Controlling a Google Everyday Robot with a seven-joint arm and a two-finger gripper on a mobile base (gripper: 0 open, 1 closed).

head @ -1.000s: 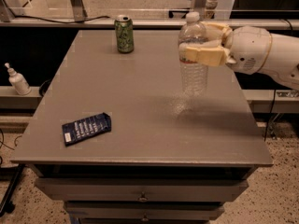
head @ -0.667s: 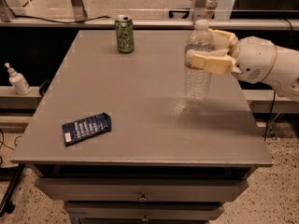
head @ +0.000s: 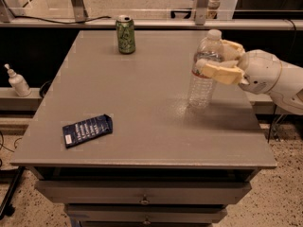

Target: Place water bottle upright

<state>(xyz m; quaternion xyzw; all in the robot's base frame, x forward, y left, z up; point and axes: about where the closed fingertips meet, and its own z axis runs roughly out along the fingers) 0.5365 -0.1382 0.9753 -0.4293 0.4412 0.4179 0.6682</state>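
The water bottle is clear ribbed plastic with a white cap and a thin red label band. It stands upright at the right side of the grey table, its base on or just above the top. My gripper reaches in from the right and is shut around the bottle's upper part. One cream finger crosses in front of it and the other is behind it.
A green drink can stands at the table's back. A dark blue packet lies flat near the front left. A small white pump bottle stands on a ledge to the left, off the table. The table's right edge is close under my arm.
My gripper has carried the bottle a little to the right and down, so its base now sits at the table top. The can and the packet have not moved.
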